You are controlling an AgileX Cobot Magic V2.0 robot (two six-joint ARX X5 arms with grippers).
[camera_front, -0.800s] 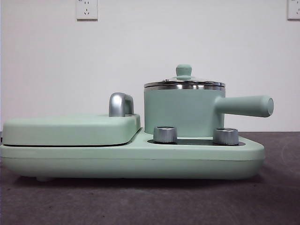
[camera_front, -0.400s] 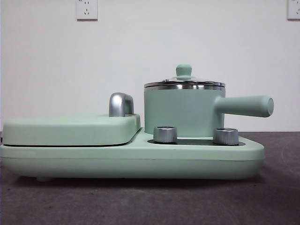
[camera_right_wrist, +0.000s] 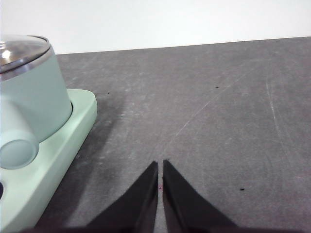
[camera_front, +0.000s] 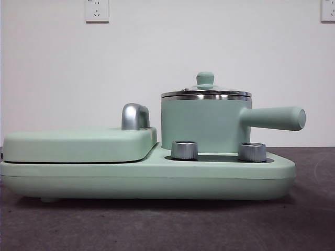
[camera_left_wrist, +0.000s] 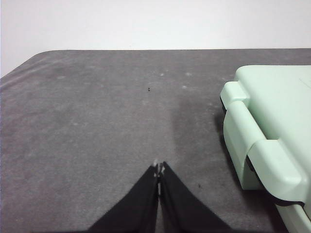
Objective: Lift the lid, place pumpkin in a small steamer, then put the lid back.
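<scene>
Lid [camera_front: 205,92] on small steamer [camera_front: 201,125], apart from right gripper [camera_right_wrist: 160,171].

The left gripper [camera_left_wrist: 159,170] consists of two matte black jaws, each broad at the base and tapering to a narrow pointed tip, with small pale scuff marks at the tip ends. The right gripper [camera_right_wrist: 160,166] has the same two matte black wedge-shaped jaws with flat inner faces. No cables, screws or printed markings are visible on either.
</scene>
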